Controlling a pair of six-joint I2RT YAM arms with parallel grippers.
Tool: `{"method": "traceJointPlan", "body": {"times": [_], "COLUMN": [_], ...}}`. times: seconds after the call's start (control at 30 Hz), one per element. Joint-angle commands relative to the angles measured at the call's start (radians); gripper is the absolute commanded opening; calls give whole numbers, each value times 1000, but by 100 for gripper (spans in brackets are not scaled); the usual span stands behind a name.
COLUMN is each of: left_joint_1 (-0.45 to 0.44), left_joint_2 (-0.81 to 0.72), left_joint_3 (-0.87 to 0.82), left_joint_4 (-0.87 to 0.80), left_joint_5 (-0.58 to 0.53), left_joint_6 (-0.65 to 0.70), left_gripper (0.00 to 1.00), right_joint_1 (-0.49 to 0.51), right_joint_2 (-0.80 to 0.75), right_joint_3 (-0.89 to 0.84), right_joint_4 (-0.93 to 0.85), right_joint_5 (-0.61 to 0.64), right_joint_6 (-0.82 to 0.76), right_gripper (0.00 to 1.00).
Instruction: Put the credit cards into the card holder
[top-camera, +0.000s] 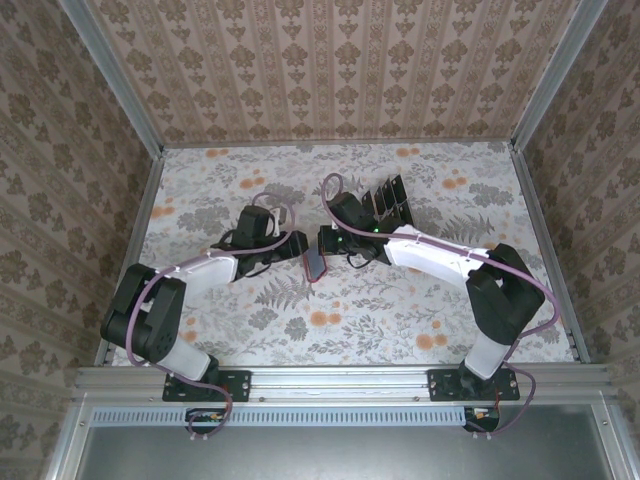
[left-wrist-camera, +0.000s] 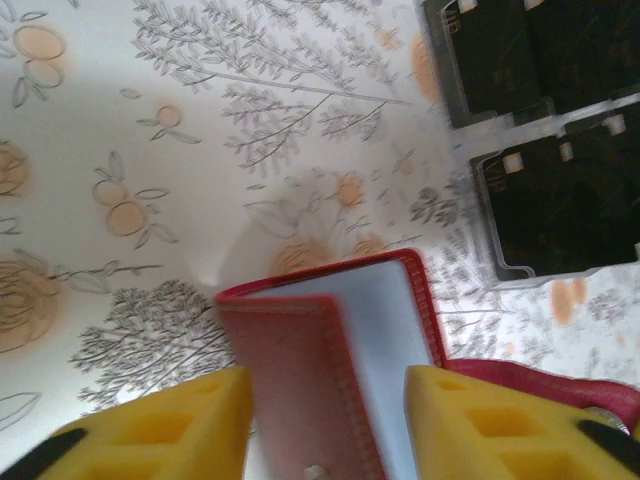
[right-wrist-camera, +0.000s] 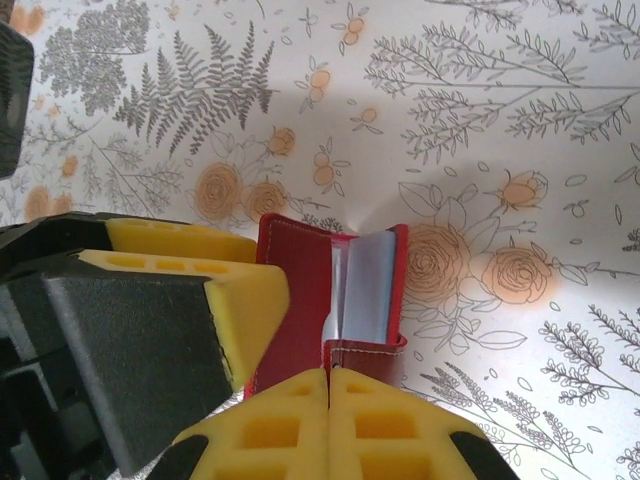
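- The wallet (right-wrist-camera: 365, 285) is held off the table between the two pincers, which meet tip to tip over the middle of the table.
- It is opened like a book: red covers outside, pale grey-blue pockets inside. Its open side is turned away from the right pincer.
- The left pincer (left-wrist-camera: 325, 385) is closing on the wallet. One yellow pad is seen at each side of it, and both are closing in on its covers.
- The right pincer (right-wrist-camera: 328, 385) is clenched. Its pads are pressed flat together, and a thin leaf at the near edge of the wallet appears to be pinched in the seam between them.
- In the right wrist view, one finger of the left pincer is close to the red cover, just beside the right pincer's own fingertips.
- The cards (left-wrist-camera: 560, 210), dark and all alike, are seen beyond the tips of the left pincer, off to its right-hand finger. They are apart from the wallet.
- They are kept in the slots of a clear plastic rack (left-wrist-camera: 490, 135).
- The rack is placed on the table (right-wrist-camera: 500, 150), which is covered with a flowered cloth.
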Motion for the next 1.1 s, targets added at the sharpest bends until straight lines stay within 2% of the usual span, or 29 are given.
{"method": "traceJointPlan", "body": {"times": [0.0,0.17,0.27,0.37,0.67,0.77,0.9,1.0,1.07], "left_joint_1": [2,13,18,53,62,62,60,60,60], "left_joint_2": [-18,-26,-22,-25,-44,-53,-66,-72,-70], "left_joint_3": [-44,-66,-65,-65,-98,-114,-128,-142,-146], "left_joint_4": [-37,-53,-64,-83,-119,-122,-141,-132,-127], "left_joint_5": [-47,-99,-120,-142,-183,-196,-219,-221,-219], "left_joint_6": [1,10,19,30,28,21,16,17,19], "left_gripper": [37,26,26,31,52,55,55,55,55], "right_joint_1": [-8,-19,-26,-32,-55,-62,-65,-65,-62], "right_joint_2": [-31,-47,-49,-46,-26,-28,-52,-86,-112], "right_joint_3": [-44,-135,-193,-240,-296,-292,-273,-249,-233], "right_joint_4": [20,82,131,162,173,158,124,86,58], "right_joint_5": [15,37,40,52,92,99,110,133,156], "right_joint_6": [31,73,107,132,159,158,140,114,96], "right_gripper": [0,0,0,0,18,21,34,60,86]}}
